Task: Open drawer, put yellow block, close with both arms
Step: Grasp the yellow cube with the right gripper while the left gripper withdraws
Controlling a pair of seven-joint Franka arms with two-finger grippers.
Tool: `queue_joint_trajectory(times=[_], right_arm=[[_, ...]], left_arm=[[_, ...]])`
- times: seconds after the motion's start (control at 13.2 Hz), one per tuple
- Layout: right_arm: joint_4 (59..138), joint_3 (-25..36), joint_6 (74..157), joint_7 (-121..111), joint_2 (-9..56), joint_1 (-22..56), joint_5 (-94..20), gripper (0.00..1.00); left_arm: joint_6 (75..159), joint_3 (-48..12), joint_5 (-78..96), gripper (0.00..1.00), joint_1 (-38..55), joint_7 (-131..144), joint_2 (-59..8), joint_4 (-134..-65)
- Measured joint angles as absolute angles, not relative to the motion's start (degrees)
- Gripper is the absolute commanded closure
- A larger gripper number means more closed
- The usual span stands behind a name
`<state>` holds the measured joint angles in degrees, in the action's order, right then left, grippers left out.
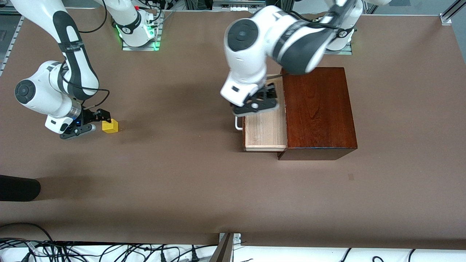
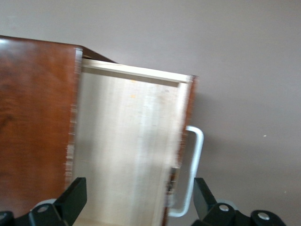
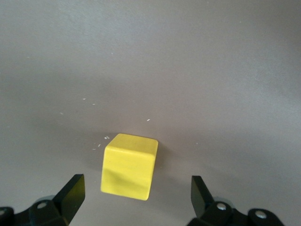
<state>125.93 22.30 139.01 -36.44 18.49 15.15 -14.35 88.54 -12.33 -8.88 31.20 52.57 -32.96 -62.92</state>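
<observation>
Down at the right arm's end of the table, my right gripper (image 1: 93,122) sits spread wide just above the small bright yellow cube (image 1: 110,126), nothing held yet.

From the right wrist view the cube (image 3: 129,166) lies straight ahead between the lines of the two black fingers (image 3: 71,192), not yet between them, so I'd say the coming move is a lowering onto the cube and a squeeze. It's plain-faced, sharp-edged, slightly turned against the jaws, with no real long axis, resting on the matte brown table (image 1: 189,182). The left gripper (image 1: 259,103) hangs released over the pulled-out pale light-wood drawer tray (image 1: 264,133), by its white loop handle (image 1: 238,123). That tray slides out of a glossy dark mahogany box (image 1: 318,109), well apart from the cube, so the right arm is clearly the nearer one.
</observation>
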Motion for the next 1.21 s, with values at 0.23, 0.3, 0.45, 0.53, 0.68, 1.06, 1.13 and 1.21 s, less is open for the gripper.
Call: queue_joint_trajectory(times=[0.23, 0.3, 0.45, 0.53, 0.68, 1.06, 1.13, 1.21], right_arm=[[125.92, 22.2, 140.19, -36.71, 19.82, 15.15, -16.48, 0.0], [125.92, 22.06, 140.45, -36.82, 20.16, 15.15, -17.09, 0.0], [125.9, 21.83, 141.29, -36.83, 20.78, 15.17, -17.51, 0.0], [125.89, 21.8, 141.65, -36.83, 21.16, 15.17, -17.58, 0.0], [125.89, 21.76, 142.64, -36.84, 22.13, 15.17, -18.24, 0.0], [125.87, 21.21, 143.76, -36.94, 23.78, 15.19, -19.2, 0.0], [125.86, 21.17, 143.78, -36.95, 23.94, 15.2, -19.8, 0.0], [125.86, 21.16, 143.79, -37.07, 24.12, 15.19, -20.34, 0.0]], left_arm=[[85.01, -12.29, -5.42, 0.0, 24.4, 44.93, -29.87, -62.92], [83.96, -12.26, -4.13, 0.0, 21.55, 41.33, -28.84, -62.92], [81.59, -12.22, -1.0, 0.0, 14.85, 33.27, -26.78, -62.94], [80.21, -12.21, 0.26, 0.0, 11.35, 29.59, -26.0, -62.94], [77.5, -12.29, 1.76, 0.0, 5.79, 24.2, -24.88, -63.02], [76.98, -11.43, 2.02, 0.0, 2.43, 17.79, -16.91, -70.84], [77.84, -10.62, 2.02, 0.0, 2.44, 16.62, -14.9, -73.1], [79.14, -9.78, 2.02, 0.0, 2.44, 15.56, -12.97, -75.69]])
